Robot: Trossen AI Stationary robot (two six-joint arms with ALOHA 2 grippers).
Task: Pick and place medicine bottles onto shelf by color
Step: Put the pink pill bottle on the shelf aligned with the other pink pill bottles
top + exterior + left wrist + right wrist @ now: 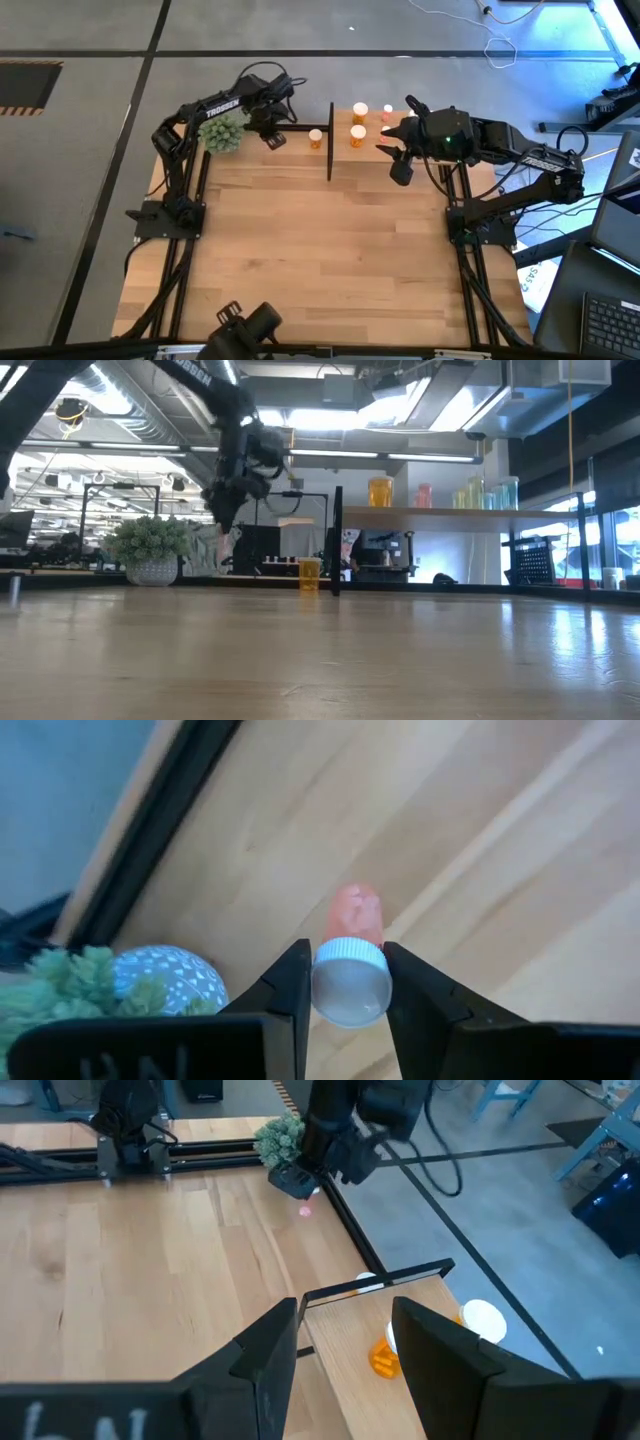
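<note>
My left gripper (272, 138) hangs over the table's far left part, shut on a small pink-red medicine bottle (355, 913) with a white cap. The right wrist view shows that bottle (305, 1208) below the left gripper's fingers. An orange bottle (316, 138) stands on its base on the table next to the shelf's black post (330, 140). The shelf (450, 513) carries orange (380, 491), pink (424, 495) and pale yellowish-green bottles (480, 493). My right gripper (345, 1350) is held high above the shelf's edge, open, with nothing between its fingers. My left gripper pinches the bottle's white cap (350, 982) by its sides between the two fingers (288, 988). The fingers come from above, pointing down. The bottle hangs upright below them, lifted clear of the tabletop.
A green fuzzy plant ball in a patterned pot (224, 132) stands just left of my left gripper. Black frame rails run along both sides of the table (330, 260). The wide wooden area toward the near edge holds nothing.
</note>
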